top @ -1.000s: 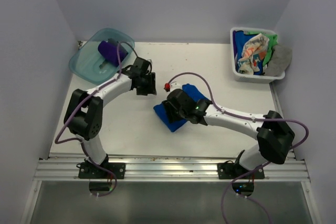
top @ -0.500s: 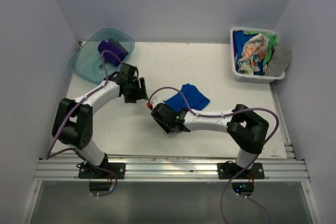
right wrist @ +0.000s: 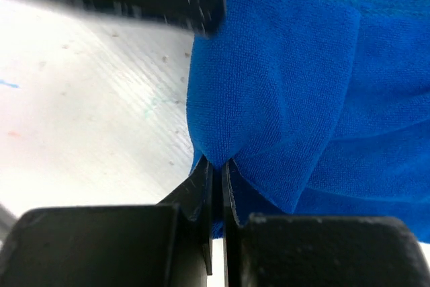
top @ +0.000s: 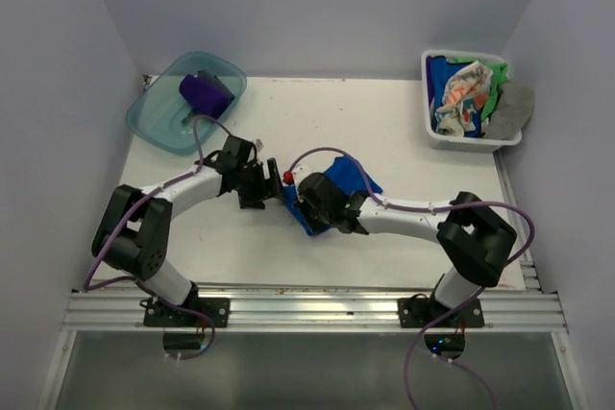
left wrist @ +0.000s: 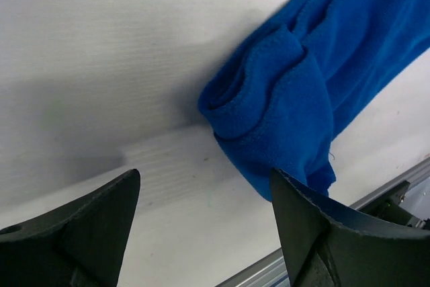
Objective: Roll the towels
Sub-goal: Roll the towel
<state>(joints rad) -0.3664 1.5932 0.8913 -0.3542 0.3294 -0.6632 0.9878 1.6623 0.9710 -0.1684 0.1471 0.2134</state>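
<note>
A royal blue towel lies bunched on the white table, with a loose roll at its near end. My right gripper rests on it, and its jaws are shut on a pinched fold of the blue cloth. My left gripper hovers just left of the towel. It is open, with only bare table between its fingers. A purple towel sits rolled in the teal tub. More towels, cream patterned, green and grey, are heaped in the white basket.
The tub stands at the table's back left corner and the basket at its back right. The two arms meet at the middle of the table, their grippers nearly touching. An aluminium rail runs along the near edge.
My right gripper has closed on the blue towel's edge and the cloth has bunched up under it. My left gripper has moved toward the near edge and opened wider.
</note>
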